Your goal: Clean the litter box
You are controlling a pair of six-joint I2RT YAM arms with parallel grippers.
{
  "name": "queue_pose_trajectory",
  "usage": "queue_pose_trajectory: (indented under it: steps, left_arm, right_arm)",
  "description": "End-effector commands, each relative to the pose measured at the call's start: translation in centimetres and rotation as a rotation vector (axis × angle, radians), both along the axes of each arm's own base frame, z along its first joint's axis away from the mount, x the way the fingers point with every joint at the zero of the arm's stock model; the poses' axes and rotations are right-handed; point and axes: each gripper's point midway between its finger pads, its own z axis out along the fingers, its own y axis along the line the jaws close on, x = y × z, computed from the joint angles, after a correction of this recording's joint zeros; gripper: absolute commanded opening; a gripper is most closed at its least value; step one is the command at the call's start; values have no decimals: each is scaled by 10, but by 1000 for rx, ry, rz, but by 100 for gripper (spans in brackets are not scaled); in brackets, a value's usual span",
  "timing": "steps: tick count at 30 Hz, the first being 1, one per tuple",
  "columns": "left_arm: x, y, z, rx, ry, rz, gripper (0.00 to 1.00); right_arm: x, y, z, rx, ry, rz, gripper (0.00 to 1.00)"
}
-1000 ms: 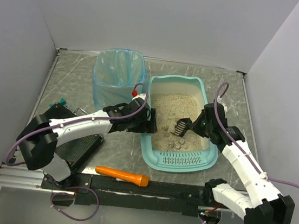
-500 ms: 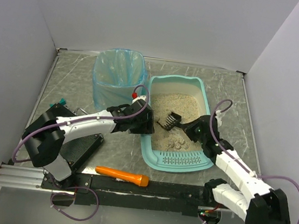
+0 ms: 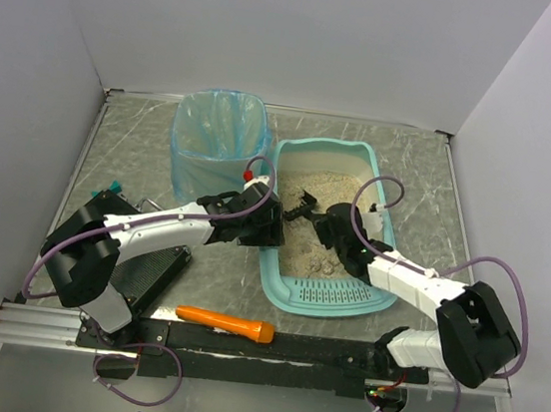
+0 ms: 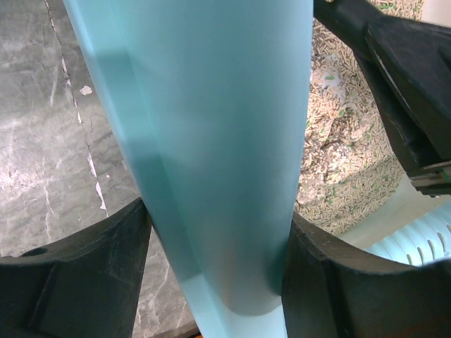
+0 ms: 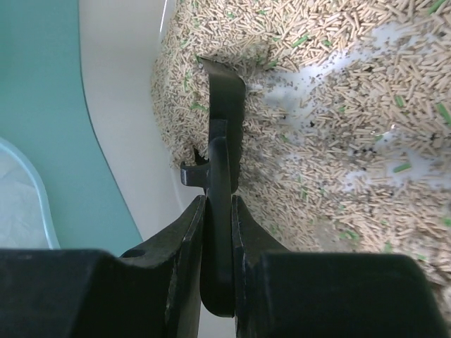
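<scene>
The light teal litter box (image 3: 325,298) holds beige litter (image 3: 333,188). My left gripper (image 3: 271,228) is shut on its left wall, and in the left wrist view that wall (image 4: 211,105) fills the space between both fingers (image 4: 84,267). My right gripper (image 3: 326,222) reaches across the box and is shut on the handle of a black scoop (image 3: 303,209). In the right wrist view the scoop (image 5: 227,105) stands on edge, its head in the litter (image 5: 338,105) close to the box's pale inner wall (image 5: 120,105).
A waste bin lined with a blue bag (image 3: 218,139) stands just left of the box's far end. A flat black case (image 3: 147,266) lies under the left arm. An orange tool (image 3: 226,323) lies near the front rail. Grey walls enclose three sides.
My right arm has swung left across the box, carrying the scoop from the middle toward the left wall. The left gripper has stayed at the box's left wall.
</scene>
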Motion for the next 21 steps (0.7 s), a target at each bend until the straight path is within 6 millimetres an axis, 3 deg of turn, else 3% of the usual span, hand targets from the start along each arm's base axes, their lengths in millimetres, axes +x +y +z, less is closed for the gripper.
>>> queue_pose_trajectory:
  steps: [1,4,11,17,21]
  left_arm:
    - [-7,-22,0,-44,-7,-89,37]
    - [-8,-20,-4,-37,0,-89,37]
    - [-9,-21,-2,-38,12,-90,35]
    - [-7,-21,3,-33,-1,-82,36]
    - [-7,-21,4,-32,-2,-83,36]
  right_arm:
    - [-17,-22,-45,-163,155,-53,0]
    - [-14,-25,-46,-159,142,-83,0]
    - [4,-8,-41,-190,26,33,0]
    - [-3,-46,-39,-448,51,28,0]
    - [-5,-49,-44,-460,-11,79,0]
